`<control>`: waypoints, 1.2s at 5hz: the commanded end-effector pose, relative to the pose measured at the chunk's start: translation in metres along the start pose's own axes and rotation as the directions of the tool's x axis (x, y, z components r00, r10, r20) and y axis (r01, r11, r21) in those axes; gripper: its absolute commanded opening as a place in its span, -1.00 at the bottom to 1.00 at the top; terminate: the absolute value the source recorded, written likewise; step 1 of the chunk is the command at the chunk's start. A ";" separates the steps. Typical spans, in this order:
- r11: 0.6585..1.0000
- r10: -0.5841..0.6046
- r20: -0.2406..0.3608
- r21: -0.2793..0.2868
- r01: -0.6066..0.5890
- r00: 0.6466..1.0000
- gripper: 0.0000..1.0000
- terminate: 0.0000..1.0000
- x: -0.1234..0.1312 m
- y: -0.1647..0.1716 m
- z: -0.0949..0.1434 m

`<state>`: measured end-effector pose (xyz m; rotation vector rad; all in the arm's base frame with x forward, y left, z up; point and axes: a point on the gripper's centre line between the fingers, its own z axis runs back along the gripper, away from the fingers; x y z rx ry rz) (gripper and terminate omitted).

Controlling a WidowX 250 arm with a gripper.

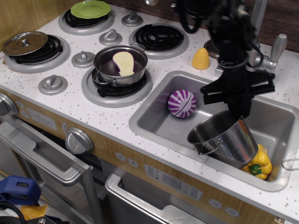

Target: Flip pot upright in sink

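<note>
The shiny steel pot is in the grey sink, tilted with its open mouth facing up and to the left, its base leaning against a yellow pepper. My gripper comes down from above and is shut on the pot's far rim, holding it. A wire loop handle shows at the pot's front side.
A purple striped ball lies in the sink's left part. The yellow pepper is at the sink's right front corner. A faucet stands behind, a corn piece beside it. A shallower pot sits on a burner.
</note>
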<state>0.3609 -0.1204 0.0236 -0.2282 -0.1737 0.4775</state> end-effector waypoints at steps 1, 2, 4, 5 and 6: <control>0.975 -0.151 0.199 0.194 0.112 0.968 -1.00 -1.00 0.003 -0.014 0.020; 0.947 -0.233 0.259 0.280 0.158 0.937 -1.00 -1.00 0.021 -0.003 0.019; 0.898 -0.354 0.310 0.375 0.229 0.882 -1.00 -1.00 0.045 0.020 0.016; 0.915 -0.355 0.289 0.301 0.267 0.889 1.00 -1.00 0.042 0.023 0.011; 0.915 -0.355 0.289 0.301 0.267 0.889 1.00 1.00 0.042 0.023 0.011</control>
